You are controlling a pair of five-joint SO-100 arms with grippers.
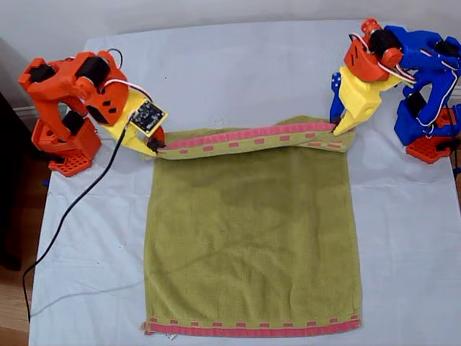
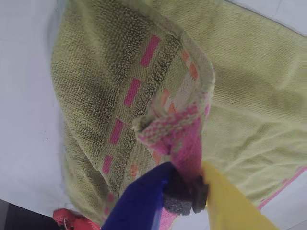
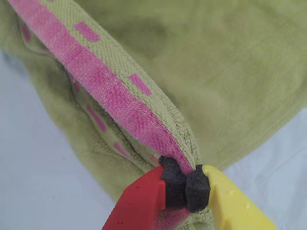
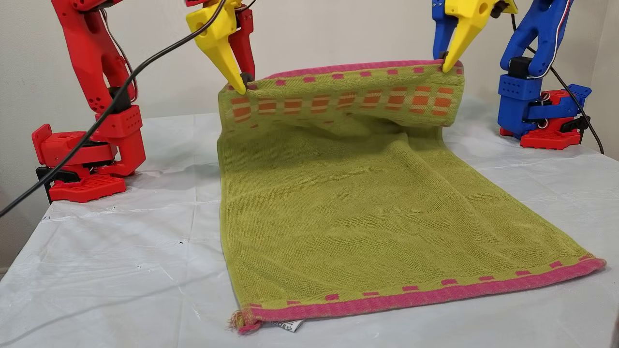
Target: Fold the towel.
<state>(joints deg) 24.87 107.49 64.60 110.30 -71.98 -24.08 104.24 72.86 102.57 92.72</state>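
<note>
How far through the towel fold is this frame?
Done: my first gripper and my second gripper each pinch a corner of the towel. In hand: that pink hem is lifted off the tablecloth. Left: laying it onto the flat end.

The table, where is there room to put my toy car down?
Bare tablecloth lies behind the towel's lifted hem, between the two arms. Narrower strips flank the towel on both sides. It is crowded where my first gripper and second gripper pinch the corners.
</note>
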